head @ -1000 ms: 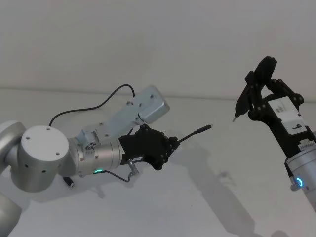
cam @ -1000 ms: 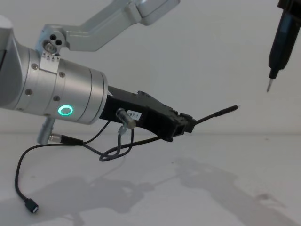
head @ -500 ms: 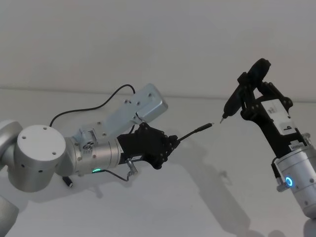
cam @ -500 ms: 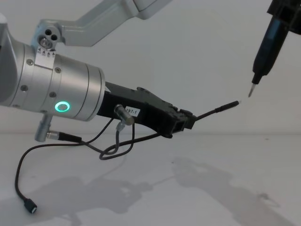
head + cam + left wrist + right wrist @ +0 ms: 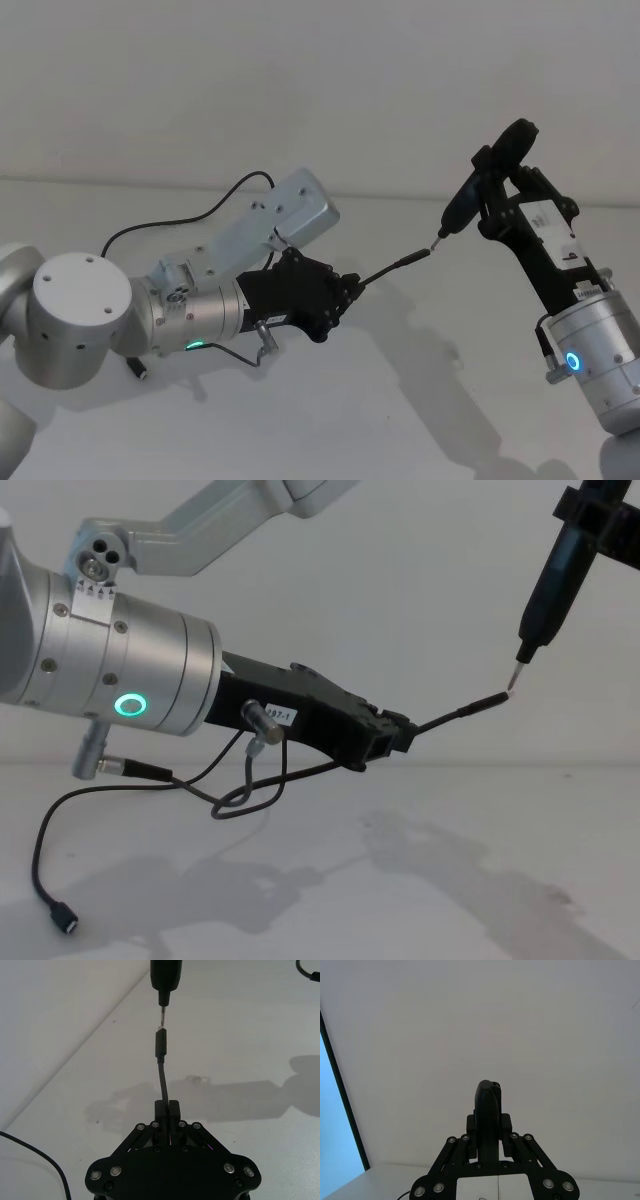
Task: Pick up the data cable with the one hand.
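- Holding the data cable (image 5: 395, 266) is already done by the left gripper (image 5: 345, 291): its jaws are closed on the cable a short way behind the slim plug, so that the plug juts straight out ahead of the jaws and well above the worktop (image 5: 420, 400).
- The grip should be kept firm and the wrist steady, it is judged, since the free stub ahead of the jaws is flexible and could be pushed aside.
- A dark pen-shaped tool (image 5: 552, 575) is clamped between the closed jaws of the right gripper (image 5: 489, 1127), its thin metal tip brought right up to the end of the plug; in the left wrist view the tip and plug look in line, touching or nearly so.
- Any further approach should be made slowly and along the plug's axis, so that the cable is not bent or dragged out of the jaws.
- The cable is seen as long, thin and black; behind the left jaws it droops in a loop, trails down to the worktop, and ends in a small flat plug (image 5: 64, 918) lying there.
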Robot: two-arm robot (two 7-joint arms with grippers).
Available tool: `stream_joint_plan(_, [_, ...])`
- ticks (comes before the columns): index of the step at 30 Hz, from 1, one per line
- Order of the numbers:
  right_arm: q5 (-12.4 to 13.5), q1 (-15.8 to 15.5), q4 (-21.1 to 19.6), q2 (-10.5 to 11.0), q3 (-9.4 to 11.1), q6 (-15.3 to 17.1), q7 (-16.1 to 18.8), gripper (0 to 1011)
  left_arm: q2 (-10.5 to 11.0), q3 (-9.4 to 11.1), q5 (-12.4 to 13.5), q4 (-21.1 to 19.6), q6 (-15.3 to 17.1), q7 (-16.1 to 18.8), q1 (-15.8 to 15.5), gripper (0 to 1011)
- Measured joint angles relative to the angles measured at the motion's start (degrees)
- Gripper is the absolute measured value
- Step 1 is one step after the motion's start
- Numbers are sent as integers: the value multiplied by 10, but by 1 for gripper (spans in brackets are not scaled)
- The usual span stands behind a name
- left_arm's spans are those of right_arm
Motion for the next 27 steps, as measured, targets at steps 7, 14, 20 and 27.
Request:
stream_joint_plan(7, [5, 5, 7, -3, -1, -1, 1, 268, 0, 0, 0, 0, 0, 0, 0, 40])
stream_joint_plan(14, [6, 7, 10, -4, 0, -1, 1, 268, 1, 0, -1, -1, 0, 0, 0, 40])
stream_joint_plan(20, [7, 8, 12, -5, 1, -1, 0, 268, 1, 0, -1, -1, 0, 0, 0, 40])
stream_joint_plan(27, [7, 8, 13, -6, 1, 0, 0, 268, 1, 0, -1, -1, 0, 0, 0, 40])
